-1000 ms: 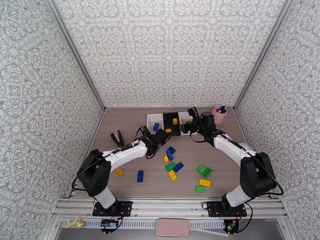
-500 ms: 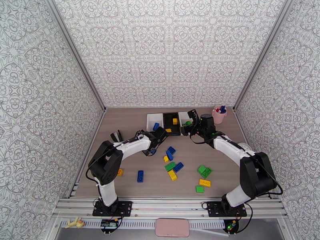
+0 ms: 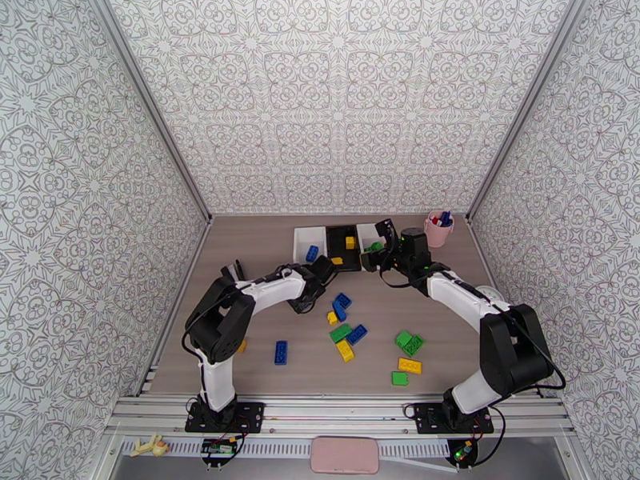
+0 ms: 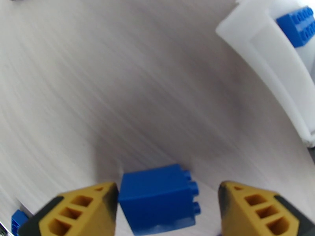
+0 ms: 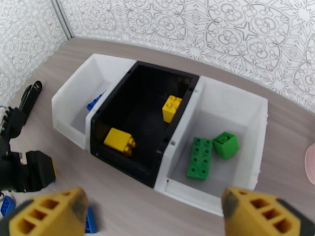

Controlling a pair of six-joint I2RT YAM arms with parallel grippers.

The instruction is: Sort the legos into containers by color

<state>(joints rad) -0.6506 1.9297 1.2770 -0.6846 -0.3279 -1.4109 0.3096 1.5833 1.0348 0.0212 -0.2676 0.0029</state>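
Note:
My left gripper (image 4: pixel 169 201) is low over the table, its yellow fingertips either side of a square blue lego (image 4: pixel 157 201). The left finger is at the brick and a gap remains on the right, so the gripper is open. My right gripper (image 5: pixel 153 211) hangs open with nothing between its fingers, above the three containers. The left white one (image 5: pixel 69 103) holds a blue brick (image 5: pixel 93 102). The black one (image 5: pixel 118 150) holds two yellow bricks (image 5: pixel 119 141). The right white one (image 5: pixel 252 134) holds two green bricks (image 5: pixel 200 158). Loose legos (image 3: pixel 345 350) lie mid-table.
A black stapler (image 3: pixel 232 271) lies left of the left arm and a pink pen cup (image 3: pixel 438 230) stands right of the bins. Blue (image 3: pixel 281 352), green (image 3: pixel 410 342) and yellow (image 3: pixel 410 366) bricks are scattered toward the near edge. Patterned walls enclose the table.
The left arm has swung in and lowered its gripper onto the table around the blue brick, and its jaws have narrowed. The right arm has barely moved.

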